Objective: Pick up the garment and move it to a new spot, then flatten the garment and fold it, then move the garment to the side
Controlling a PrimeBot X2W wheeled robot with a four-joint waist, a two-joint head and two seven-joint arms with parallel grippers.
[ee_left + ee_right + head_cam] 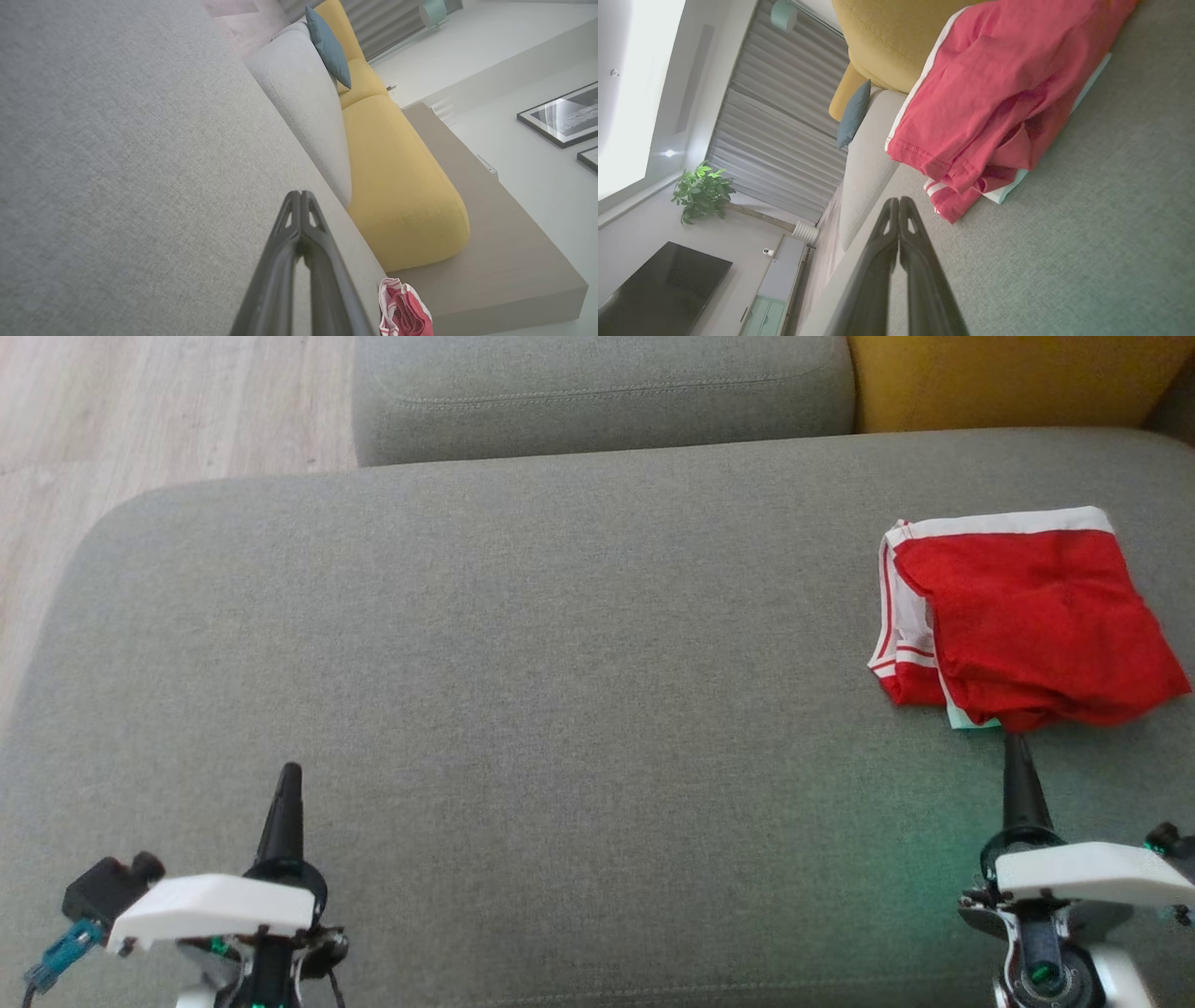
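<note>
The garment [1027,616] is a red piece with white stripes, lying folded at the right side of the grey sofa seat [560,663]. It also shows close up in the right wrist view [994,102] and small at the bottom of the left wrist view [404,310]. My right gripper [1016,744] is shut and empty, its tip just short of the garment's near edge; the wrist view [899,201] shows the fingers pressed together a little before the cloth. My left gripper [290,771] is shut and empty at the lower left, far from the garment, its fingers closed in its wrist view [300,195].
A grey back cushion [597,392] and a yellow cushion [1008,378] stand behind the seat. Wooden floor [140,420] lies past the seat's left edge. A blue pillow [329,44] rests further along the sofa.
</note>
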